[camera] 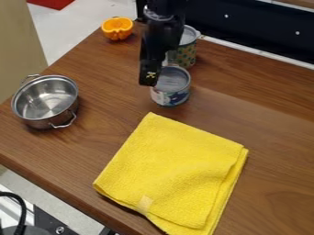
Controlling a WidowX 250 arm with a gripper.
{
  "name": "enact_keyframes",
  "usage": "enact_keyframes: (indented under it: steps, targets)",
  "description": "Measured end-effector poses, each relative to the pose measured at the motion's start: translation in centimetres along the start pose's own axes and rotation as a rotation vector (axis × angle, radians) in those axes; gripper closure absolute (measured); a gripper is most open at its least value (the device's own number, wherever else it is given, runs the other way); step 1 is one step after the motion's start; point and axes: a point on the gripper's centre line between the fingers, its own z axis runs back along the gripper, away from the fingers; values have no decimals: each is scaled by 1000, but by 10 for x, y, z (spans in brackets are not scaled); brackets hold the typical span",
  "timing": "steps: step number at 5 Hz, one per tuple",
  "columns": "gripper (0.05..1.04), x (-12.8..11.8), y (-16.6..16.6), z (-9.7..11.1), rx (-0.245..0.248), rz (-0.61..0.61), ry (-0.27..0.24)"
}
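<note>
A black gripper (150,77) hangs at the left side of the front can's rim – whether it is open, closed or gripping, the view cannot tell. The front can (171,95) stands upright on a wooden table (264,110), between the rear can (186,53) and a yellow cloth (178,170), with a pot (45,98) off left. A sideways bump against the rim could topple it – a backward shove could drive it into its neighbor.

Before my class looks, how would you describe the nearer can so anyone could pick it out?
On the brown wooden table, find the folded yellow cloth. The nearer can stands just past its far corner. Its blue-and-white label sets it apart from the green-patterned can behind it.
</note>
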Motion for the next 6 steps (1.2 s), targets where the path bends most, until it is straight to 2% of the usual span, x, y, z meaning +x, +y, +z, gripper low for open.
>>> enact_keyframes:
  steps: [1, 3, 4, 5, 6]
  targets:
    - [87, 9, -5, -4, -12, -14, 9]
    - [87, 6, -10, -2, -67, 29, -3]
    - [87, 15, -6, 8, -72, 43, -6]
    - [87, 24, -10, 9, -120, 60, -15]
    - [87, 29, -11, 17, -141, 98, -17]
